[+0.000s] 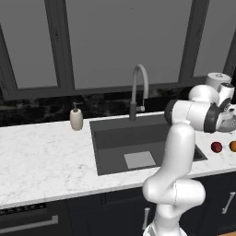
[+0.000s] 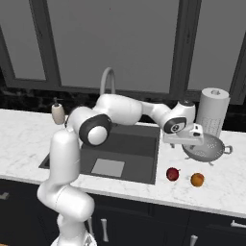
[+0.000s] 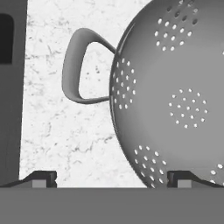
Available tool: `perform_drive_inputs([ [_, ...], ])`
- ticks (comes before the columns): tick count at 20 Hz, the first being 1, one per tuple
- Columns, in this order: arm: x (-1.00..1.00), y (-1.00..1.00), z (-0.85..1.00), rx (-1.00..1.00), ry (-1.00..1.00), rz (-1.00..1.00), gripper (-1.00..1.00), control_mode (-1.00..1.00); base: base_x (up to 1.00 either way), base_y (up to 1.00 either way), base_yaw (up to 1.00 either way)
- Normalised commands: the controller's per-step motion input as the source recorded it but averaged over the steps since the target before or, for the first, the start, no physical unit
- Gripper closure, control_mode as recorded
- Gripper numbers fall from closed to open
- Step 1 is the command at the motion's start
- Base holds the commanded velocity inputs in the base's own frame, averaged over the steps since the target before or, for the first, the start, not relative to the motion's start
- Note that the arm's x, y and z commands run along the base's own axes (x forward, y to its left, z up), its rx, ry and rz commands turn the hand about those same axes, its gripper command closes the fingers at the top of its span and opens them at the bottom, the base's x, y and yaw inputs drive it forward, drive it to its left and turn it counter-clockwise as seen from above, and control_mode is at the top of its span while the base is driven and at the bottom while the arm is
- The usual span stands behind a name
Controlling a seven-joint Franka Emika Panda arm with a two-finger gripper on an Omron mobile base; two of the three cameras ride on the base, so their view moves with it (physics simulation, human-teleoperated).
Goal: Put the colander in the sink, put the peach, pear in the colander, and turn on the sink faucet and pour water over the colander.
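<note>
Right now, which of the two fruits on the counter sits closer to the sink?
The pear, dark red and round. It lies between the sink and the round orange peach, which is farther out.

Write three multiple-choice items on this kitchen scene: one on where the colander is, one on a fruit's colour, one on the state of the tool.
1. Where is the colander?
A. inside the sink
B. on the counter right of the sink, before the paper-towel roll
C. beside the soap bottle

2. What colour is the fruit nearer the sink?
A. dark red
B. green
C. orange

3. How is the tool?
A. shut on the colander's handle
B. open, above the colander's rim
C. holding a fruit

Answers: 1 B, it sits on the marble before the paper-towel roll. 2 A, the pear lies left of the orange peach. 3 B, the hand view shows both tips apart, nothing between them.
</note>
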Motion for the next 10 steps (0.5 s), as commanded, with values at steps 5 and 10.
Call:
perform_drive_inputs([
  [5, 0.18, -0.07, -0.06, 0.0, 0.0, 0.0, -1.0, -1.0, 0.0, 0.0, 0.0],
  [10, 0.13, 0.0, -0.16, 0.0, 0.0, 0.0, -1.0, -1.0, 0.0, 0.0, 0.0],
])
